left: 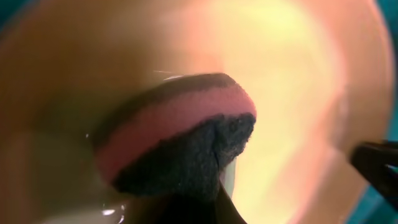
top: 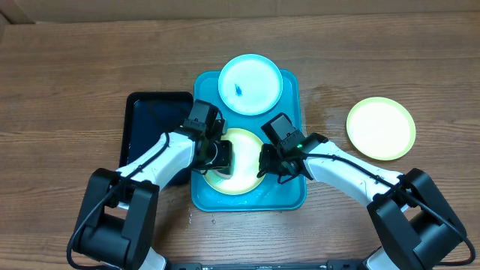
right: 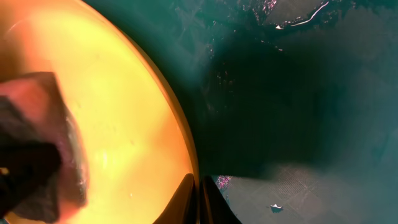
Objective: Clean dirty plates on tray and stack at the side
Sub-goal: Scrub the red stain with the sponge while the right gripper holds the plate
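Note:
On the turquoise tray [top: 291, 112] a lime-green rimmed plate [top: 241, 180] lies at the near end and a light-blue rimmed plate [top: 250, 84] with a small blue smear at the far end. My left gripper [top: 221, 156] is shut on a pink and dark grey sponge [left: 180, 137], which presses on the green plate [left: 298, 81]. My right gripper [top: 268, 162] is shut on that plate's right rim [right: 189, 168], one finger on each side of the edge. The sponge [right: 37, 143] shows at the left of the right wrist view. Another green plate [top: 380, 128] lies on the table at the right.
A smaller black tray [top: 154, 124] lies against the left side of the turquoise tray. Water drops glint on the turquoise tray floor [right: 298, 93]. The table [top: 75, 82] is brown wood.

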`<state>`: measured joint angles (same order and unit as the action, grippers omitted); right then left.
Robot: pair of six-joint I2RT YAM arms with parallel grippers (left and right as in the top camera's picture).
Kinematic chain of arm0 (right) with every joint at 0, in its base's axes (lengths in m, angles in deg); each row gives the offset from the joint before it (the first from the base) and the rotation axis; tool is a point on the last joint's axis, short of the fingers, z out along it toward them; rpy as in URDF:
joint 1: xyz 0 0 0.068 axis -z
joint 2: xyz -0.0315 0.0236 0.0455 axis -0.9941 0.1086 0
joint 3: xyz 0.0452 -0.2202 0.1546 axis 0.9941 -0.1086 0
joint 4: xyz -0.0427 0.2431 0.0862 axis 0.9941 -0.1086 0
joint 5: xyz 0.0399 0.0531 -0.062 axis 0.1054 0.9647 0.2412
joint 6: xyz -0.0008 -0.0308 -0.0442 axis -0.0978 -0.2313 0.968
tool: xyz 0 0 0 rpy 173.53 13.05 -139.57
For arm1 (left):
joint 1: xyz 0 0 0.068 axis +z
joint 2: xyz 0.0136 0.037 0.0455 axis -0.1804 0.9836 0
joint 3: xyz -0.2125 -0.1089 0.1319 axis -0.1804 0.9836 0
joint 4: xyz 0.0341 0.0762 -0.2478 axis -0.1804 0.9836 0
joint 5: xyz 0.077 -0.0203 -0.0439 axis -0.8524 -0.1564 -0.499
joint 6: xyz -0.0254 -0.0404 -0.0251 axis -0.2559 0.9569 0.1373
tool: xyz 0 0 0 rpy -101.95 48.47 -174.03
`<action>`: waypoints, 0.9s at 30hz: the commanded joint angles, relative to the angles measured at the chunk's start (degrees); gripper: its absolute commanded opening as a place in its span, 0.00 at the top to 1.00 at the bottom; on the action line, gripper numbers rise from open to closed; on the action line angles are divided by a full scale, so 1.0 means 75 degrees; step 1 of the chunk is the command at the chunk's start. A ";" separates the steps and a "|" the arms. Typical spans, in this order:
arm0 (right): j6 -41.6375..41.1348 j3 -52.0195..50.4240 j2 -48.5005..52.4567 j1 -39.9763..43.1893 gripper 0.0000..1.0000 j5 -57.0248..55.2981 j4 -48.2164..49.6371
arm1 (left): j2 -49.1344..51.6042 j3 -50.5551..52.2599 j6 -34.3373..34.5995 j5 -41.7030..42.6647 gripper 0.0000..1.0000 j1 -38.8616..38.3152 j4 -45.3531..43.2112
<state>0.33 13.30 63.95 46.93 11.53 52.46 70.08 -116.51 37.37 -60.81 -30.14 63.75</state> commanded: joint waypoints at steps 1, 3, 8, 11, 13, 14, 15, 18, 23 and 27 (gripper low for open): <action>0.0023 0.0009 0.0055 -0.0032 0.96 0.0082 0.0073 | 0.0248 0.0233 0.0204 0.1746 0.96 -0.0122 -0.0361; 0.0023 0.0009 0.0055 -0.0032 0.96 0.0082 0.0073 | 0.0245 0.0213 0.0385 0.1926 0.96 -0.0119 -0.0624; 0.0026 0.0009 0.0055 -0.0032 0.96 0.0079 0.0064 | 0.0064 -0.0612 0.0431 0.2040 0.96 -0.0003 0.0035; 0.0026 0.0009 0.0055 -0.0032 0.96 0.0076 0.0047 | -0.0289 -0.1402 0.0210 0.1647 0.96 -0.0006 0.0831; 0.0023 0.0009 0.0055 -0.0032 0.96 0.0076 0.0050 | -0.0644 -0.1926 0.0096 0.0982 0.96 -0.0015 0.1440; 0.0023 0.0009 0.0055 -0.0032 0.96 0.0076 0.0052 | -0.0772 -0.2072 0.0096 0.0662 0.96 -0.0020 0.1649; 0.0023 0.0009 0.0055 -0.0032 0.96 0.0079 0.0055 | -0.0889 -0.2171 0.0096 0.0361 0.96 -0.0023 0.1836; 0.0023 0.0009 0.0055 -0.0032 0.96 0.0079 0.0070 | -0.1055 -0.2224 0.0096 -0.0423 0.96 -0.0023 0.2209; 0.0023 0.0009 0.0055 -0.0032 0.96 0.0079 0.0073 | -0.0863 -0.1988 0.0093 -0.1381 0.96 -0.0026 0.2629; 0.0023 0.0009 0.0055 -0.0032 0.96 0.0079 0.0073 | -0.0382 -0.1649 -0.0076 -0.1524 0.96 -0.0026 0.2532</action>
<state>0.35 13.30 63.95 46.93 11.82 52.68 63.82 -131.14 39.05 -67.98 -30.27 83.08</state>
